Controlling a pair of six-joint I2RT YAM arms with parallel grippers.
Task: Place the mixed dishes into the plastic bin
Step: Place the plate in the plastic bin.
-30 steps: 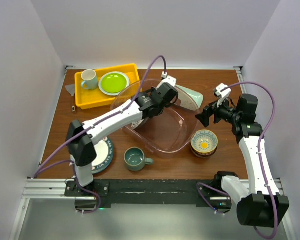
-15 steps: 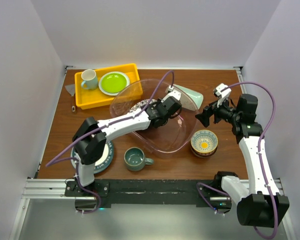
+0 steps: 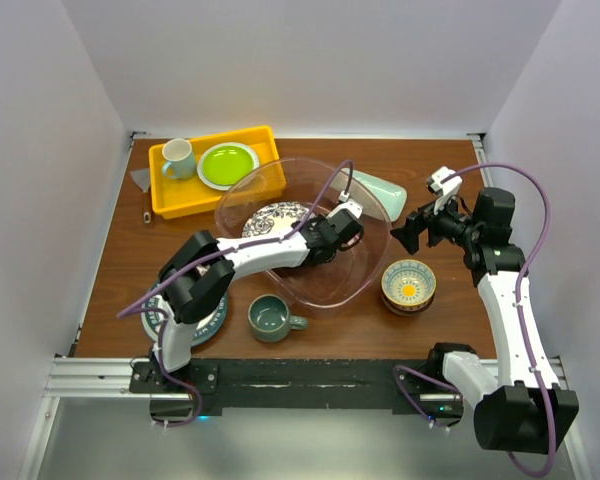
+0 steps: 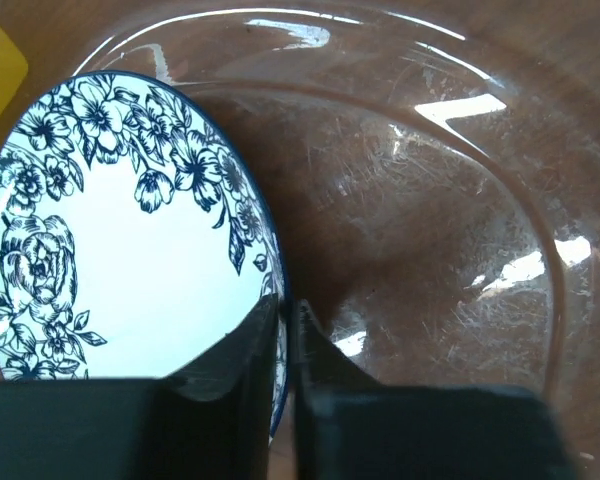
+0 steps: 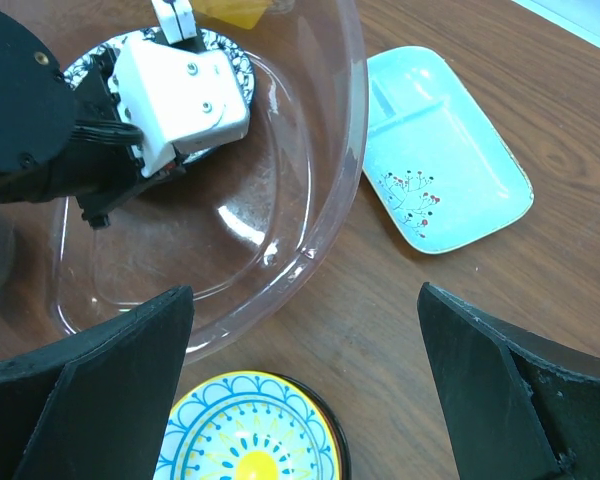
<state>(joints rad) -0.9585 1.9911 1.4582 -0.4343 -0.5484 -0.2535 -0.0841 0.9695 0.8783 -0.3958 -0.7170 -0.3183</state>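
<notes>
Ceramic by the look, stiff, slick, chip-prone: floral plate (image 4: 110, 250) pinched at rim by closed left pincer (image 4: 285, 312), inside plastic bin (image 4: 450, 230). Best held there; set down gently. Right pincer (image 5: 305, 300) spread wide, empty.

Plate (image 3: 275, 218) (image 3: 208, 312) (image 3: 227, 164) x3, mug (image 3: 178, 157) (image 3: 270, 317) x2, bowl stack (image 3: 408, 284) x1, tray (image 3: 215, 197) (image 3: 378, 190) x2, bin (image 3: 325, 285) x1

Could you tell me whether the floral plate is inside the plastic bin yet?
Inside: the floral plate is within the plastic bin's clear walls, its rim pinched in the left gripper.
</notes>
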